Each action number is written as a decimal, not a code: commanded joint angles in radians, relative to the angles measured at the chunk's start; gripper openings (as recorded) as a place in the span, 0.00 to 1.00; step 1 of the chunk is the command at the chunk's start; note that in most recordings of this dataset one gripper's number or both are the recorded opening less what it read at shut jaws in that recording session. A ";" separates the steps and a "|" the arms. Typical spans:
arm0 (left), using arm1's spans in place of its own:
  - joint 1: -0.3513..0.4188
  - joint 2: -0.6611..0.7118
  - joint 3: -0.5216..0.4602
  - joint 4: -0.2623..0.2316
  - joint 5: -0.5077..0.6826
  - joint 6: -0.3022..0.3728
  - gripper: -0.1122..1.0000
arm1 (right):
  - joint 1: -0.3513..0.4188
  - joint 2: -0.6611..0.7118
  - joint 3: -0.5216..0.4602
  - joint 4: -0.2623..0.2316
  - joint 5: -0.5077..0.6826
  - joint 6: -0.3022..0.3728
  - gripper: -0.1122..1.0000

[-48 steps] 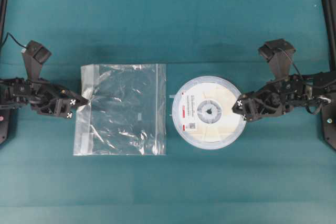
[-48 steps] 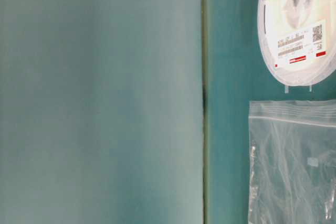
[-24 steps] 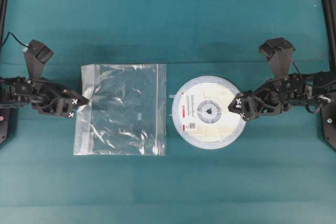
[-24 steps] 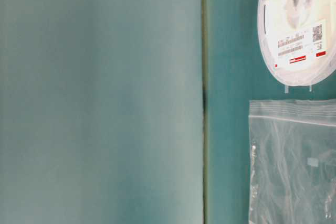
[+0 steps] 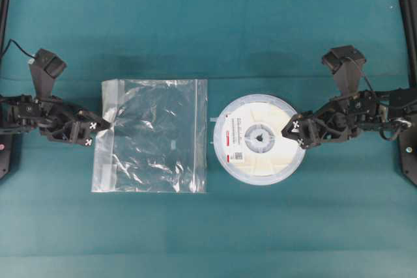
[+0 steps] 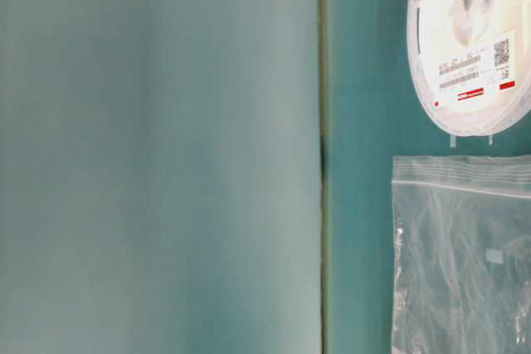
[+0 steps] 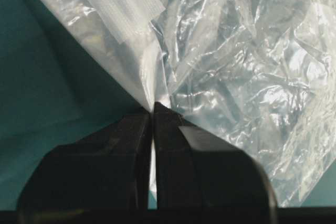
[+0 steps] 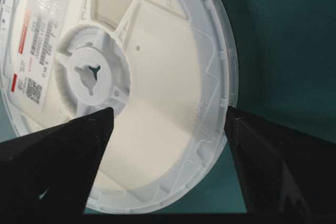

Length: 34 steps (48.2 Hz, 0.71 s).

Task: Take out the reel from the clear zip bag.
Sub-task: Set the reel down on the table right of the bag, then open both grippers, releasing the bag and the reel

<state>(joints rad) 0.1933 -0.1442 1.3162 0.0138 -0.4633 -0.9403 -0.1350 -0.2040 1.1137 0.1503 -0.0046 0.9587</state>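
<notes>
So from the right wrist view, the right gripper has its jaws spread wide, one fingertip over the face of the reel near the grey hub, the other hanging outside the rim on the teal side. Nothing pinched: the rim sits in the gap between the tips but neither looks clamped onto it. The reel lies flat, label side up.

Left wrist view: the left gripper has its jaws nearly together with a thin fold of the clear zip bag caught between them, right at the bag's edge. There's a slim sliver of light between the fingers, so I can't tell whether it's truly nipping the plastic or just letting go.

Pulling out to the overhead view, the reel is fully out on the teal table, just beside the bag's right edge but not touching, as far as I can see. The bag looks empty and lies flat, its whitish zip strip running along the side facing the reel.

The bit that matters: the reel sits right under the right gripper, on that arm's side of the table, well apart from the left gripper, which is at the bag's far left edge. I'd say the job's basically done and both arms only need to back off.
</notes>
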 commanded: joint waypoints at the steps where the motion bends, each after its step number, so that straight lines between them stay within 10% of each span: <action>1: -0.002 -0.009 -0.014 0.003 -0.003 0.000 0.18 | 0.002 -0.018 -0.005 -0.006 -0.009 -0.002 0.93; 17: -0.002 -0.025 -0.034 0.003 0.031 -0.003 0.94 | 0.002 -0.063 0.003 -0.031 -0.002 -0.002 0.93; 34: -0.015 -0.140 -0.091 0.003 0.272 0.005 0.93 | 0.002 -0.167 0.008 -0.091 0.043 -0.002 0.93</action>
<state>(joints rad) 0.1841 -0.2424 1.2487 0.0138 -0.2485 -0.9388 -0.1350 -0.3313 1.1290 0.0874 0.0307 0.9587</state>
